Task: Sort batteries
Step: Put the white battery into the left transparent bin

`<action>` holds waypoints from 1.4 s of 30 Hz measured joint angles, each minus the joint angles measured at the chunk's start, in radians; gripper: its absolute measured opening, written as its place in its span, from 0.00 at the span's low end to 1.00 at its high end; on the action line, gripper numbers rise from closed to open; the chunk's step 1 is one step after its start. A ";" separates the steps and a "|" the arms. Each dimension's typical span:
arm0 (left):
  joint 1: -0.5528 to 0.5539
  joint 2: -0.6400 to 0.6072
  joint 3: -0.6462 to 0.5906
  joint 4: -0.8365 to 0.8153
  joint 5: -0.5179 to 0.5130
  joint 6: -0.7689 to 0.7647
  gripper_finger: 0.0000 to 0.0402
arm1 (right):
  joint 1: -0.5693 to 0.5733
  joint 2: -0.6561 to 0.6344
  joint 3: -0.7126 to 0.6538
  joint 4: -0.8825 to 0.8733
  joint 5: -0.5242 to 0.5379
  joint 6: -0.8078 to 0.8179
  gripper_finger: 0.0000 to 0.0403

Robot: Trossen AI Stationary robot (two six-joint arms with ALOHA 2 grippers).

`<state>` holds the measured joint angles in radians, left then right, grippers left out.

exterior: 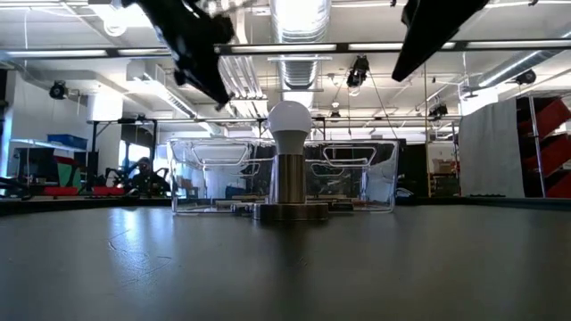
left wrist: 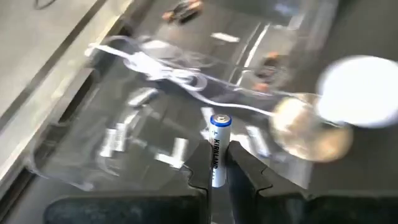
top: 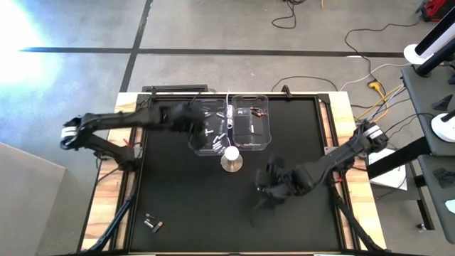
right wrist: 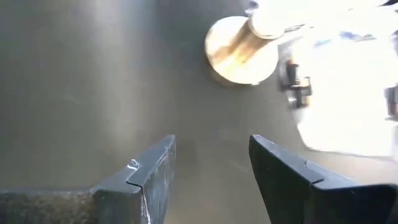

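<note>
My left gripper (top: 195,118) hovers over the left clear bin (top: 210,129) and is shut on one silvery-white battery (left wrist: 217,146) with a blue cap. Several silvery-white batteries (left wrist: 146,134) lie on that bin's floor. The right clear bin (top: 251,122) holds dark batteries with reddish marks (top: 253,112). Two more dark batteries (top: 152,224) lie on the mat near the table's near left corner. My right gripper (right wrist: 211,158) is open above bare mat, near-right of the white ball on its round metal base (top: 232,158). My left gripper pinches the silvery-white battery by its lower part (left wrist: 216,174) between the two fingers (left wrist: 245,169). The battery lies along the fingers, and its blue-capped end (left wrist: 219,121) sticks out past the fingertips. It is lifted clear, above the left bin.
The two bins stand side by side at the far middle of the black mat (top: 185,199). The ball on its metal base (exterior: 289,169) stands just in front of them. A white cable (left wrist: 161,65) runs across the left bin. Wooden table edges (top: 106,206) frame the mat.
</note>
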<state>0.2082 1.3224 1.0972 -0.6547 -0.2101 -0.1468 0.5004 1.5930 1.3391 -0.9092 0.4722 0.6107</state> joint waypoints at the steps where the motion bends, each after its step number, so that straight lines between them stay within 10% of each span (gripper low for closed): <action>1: 0.037 0.032 0.026 -0.007 0.019 0.024 0.03 | -0.017 -0.006 0.000 -0.007 0.000 -0.016 0.49; 17: 0.219 0.516 0.268 -0.126 0.090 0.118 0.03 | -0.056 -0.005 -0.072 -0.069 -0.111 0.044 0.49; 42: 0.212 0.680 0.271 -0.126 0.165 0.125 0.06 | -0.042 -0.005 -0.111 -0.058 -0.140 0.086 0.49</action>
<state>0.4202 2.0026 1.3678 -0.7802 -0.0456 -0.0218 0.4580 1.5875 1.2278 -0.9676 0.3321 0.6964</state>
